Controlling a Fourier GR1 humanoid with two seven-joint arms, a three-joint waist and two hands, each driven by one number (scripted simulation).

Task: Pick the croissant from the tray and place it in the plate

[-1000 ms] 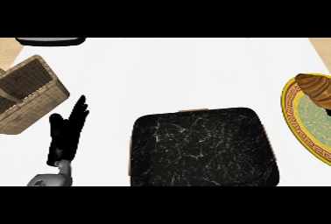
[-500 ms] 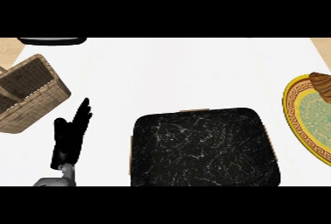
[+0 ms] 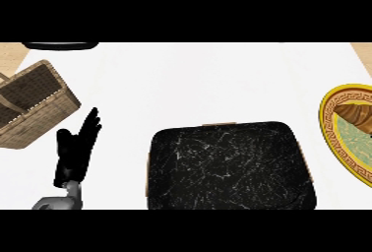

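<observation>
The brown croissant lies on the yellow-rimmed plate with a green centre, at the right edge of the head view. The black marbled tray sits at the lower middle with nothing on it. My left hand stands open at the lower left, fingers straight and pointing up, to the left of the tray and apart from it. My right hand is out of sight.
A woven wicker basket stands at the left, just above my left hand. A dark object peeks in at the top left edge. The counter's top is white, with wood showing at the far corners.
The croissant has shifted slightly down and left on the plate. My left hand has stayed where it was.
</observation>
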